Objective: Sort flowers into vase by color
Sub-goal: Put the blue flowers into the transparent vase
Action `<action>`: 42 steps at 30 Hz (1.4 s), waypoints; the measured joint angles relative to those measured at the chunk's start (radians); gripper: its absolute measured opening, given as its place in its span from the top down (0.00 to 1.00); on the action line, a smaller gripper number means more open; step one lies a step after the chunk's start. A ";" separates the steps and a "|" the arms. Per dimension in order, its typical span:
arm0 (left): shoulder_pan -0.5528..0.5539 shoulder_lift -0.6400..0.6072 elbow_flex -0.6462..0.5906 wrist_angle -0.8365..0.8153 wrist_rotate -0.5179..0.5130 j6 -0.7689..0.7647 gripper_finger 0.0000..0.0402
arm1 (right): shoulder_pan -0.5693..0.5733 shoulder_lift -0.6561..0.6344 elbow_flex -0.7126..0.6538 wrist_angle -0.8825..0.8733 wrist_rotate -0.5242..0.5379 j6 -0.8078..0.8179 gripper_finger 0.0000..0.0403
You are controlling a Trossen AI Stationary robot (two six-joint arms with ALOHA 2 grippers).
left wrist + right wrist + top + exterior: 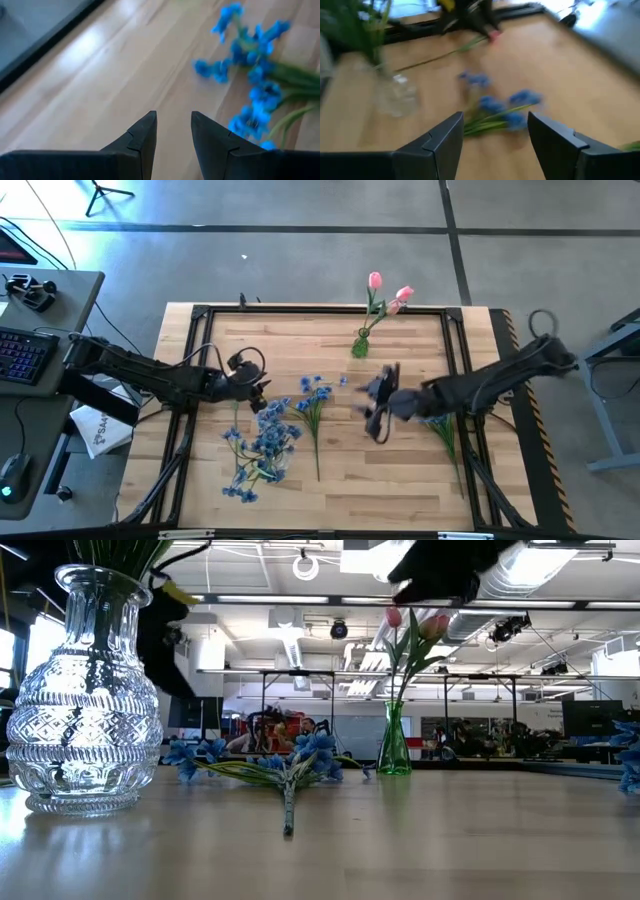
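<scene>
The right gripper point(378, 408) hangs above the table's middle, fingers apart and empty, just right of a loose blue flower point(314, 402) lying flat. The left gripper point(258, 387), fingers slightly apart and gripping nothing, hovers beside the clear vase point(83, 690) holding blue flowers point(262, 442). Three pink tulips point(388, 293) stand in a green vase point(361, 343) at the far edge.
</scene>
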 joint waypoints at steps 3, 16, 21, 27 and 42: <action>-0.013 0.000 0.000 -0.081 -0.003 -0.083 0.72 | 0.003 0.097 -0.073 0.210 -0.104 0.044 0.46; -0.059 0.000 0.000 -0.140 -0.076 -0.194 0.72 | -0.087 0.603 0.354 -0.156 -0.226 0.192 0.46; -0.068 0.000 0.000 -0.140 -0.090 -0.211 0.72 | -0.116 0.722 0.499 -0.221 -0.240 0.188 0.46; -0.072 0.000 0.000 -0.139 -0.108 -0.213 0.72 | -0.137 0.778 0.594 -0.362 -0.257 0.202 0.46; -0.072 -0.001 0.000 -0.141 -0.222 -0.229 0.73 | -0.131 0.778 0.596 -0.362 -0.270 0.253 0.23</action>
